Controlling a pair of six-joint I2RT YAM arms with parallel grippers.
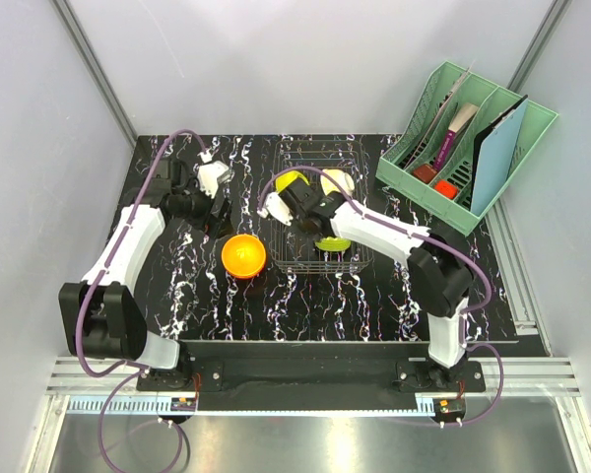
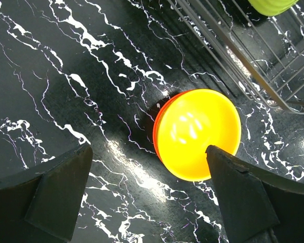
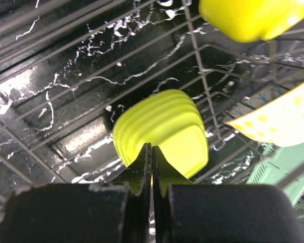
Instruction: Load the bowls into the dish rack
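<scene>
Right gripper (image 3: 151, 152): jaws pressed together, nothing between them. It hangs inside the dish rack (image 1: 320, 266), fingertips directly over a ribbed lime bowl (image 3: 162, 129); whether they touch it cannot be told. Left gripper (image 2: 148, 152): jaws spread wide and empty, poised above the black marbled tabletop (image 1: 374, 305), with an orange bowl (image 2: 197, 134) lying just beyond and between the fingers.

The orange bowl sits on the table just beside the rack's left side, outside it. The rack's wire wall rises between this bowl and the rack's interior. Within the rack there are also a second lime bowl (image 3: 243, 17) and a cream dotted bowl (image 3: 278, 119). A mint-green file organiser (image 1: 424, 202) stands at the far right.

The rack is a rectangular basket of thin silver wire at the table's centre.
</scene>
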